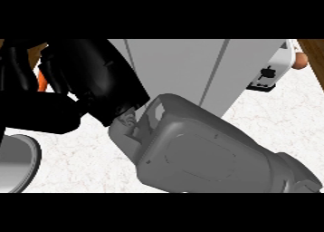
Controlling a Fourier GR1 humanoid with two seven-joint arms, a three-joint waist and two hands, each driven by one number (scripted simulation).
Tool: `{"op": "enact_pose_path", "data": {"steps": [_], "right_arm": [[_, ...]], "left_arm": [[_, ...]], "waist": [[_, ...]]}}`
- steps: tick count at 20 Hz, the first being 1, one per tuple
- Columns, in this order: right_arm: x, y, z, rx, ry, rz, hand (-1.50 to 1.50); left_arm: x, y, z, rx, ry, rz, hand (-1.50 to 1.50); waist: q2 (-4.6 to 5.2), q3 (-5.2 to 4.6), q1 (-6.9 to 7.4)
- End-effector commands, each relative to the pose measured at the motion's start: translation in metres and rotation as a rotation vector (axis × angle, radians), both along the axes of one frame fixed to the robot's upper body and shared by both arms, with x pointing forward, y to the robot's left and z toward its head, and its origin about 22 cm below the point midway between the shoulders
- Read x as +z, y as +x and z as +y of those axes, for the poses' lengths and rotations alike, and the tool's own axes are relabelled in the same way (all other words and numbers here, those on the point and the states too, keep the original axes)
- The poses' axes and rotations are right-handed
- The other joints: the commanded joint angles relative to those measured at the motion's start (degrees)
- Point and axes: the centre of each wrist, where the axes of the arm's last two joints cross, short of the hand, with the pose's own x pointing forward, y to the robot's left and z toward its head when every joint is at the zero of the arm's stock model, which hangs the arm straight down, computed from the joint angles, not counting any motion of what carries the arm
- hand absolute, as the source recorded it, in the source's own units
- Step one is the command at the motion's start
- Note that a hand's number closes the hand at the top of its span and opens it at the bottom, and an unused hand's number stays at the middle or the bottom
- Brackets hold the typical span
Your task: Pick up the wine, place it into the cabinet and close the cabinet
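Currently the right hand is hanging very close to the head view and filling the upper left of it as a large black mass. Its grey forearm is slanting up to it from the lower right corner and hiding much of the middle of the scene. At this angle I cannot tell whether the hand is open, closed or gripping something.

The wine is not showing as a shape of its own. Dark forms are crowding the left edge beside the hand, with a small orange patch peeking out between them. Whether any of this belongs to the bottle I cannot tell, so its place is staying uncertain.

Behind the hand and forearm the grey cabinet is standing at the top centre, facing the view with flat panels split by a narrow upright seam. I cannot tell whether its door is open or shut.

To the right of the cabinet a white object with a small black part is sitting near the top right, and a round orange-brown thing is lying just beside it. A grey round dish is resting at the lower left on the white speckled tabletop, partly cut by the left edge.
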Motion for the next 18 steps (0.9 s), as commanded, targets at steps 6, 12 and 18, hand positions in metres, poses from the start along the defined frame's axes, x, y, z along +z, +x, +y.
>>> {"op": "enact_pose_path", "data": {"steps": [6,12,18], "right_arm": [[-0.026,0.070,-0.026,-0.043,0.003,0.045,1.50],[-0.027,0.097,-0.037,-0.093,-0.012,0.045,1.50],[-0.034,0.112,-0.054,-0.152,-0.077,-0.012,1.50]], "left_arm": [[-0.010,0.012,0.013,0.025,0.014,0.014,-1.50],[-0.001,0.004,0.000,-0.004,0.022,-0.004,-1.50],[-0.001,0.007,0.000,-0.011,0.028,-0.003,-1.50]], "waist": [[0.08,0.05,-1.12],[0.15,0.04,-0.37],[0.37,0.00,-0.38]]}}
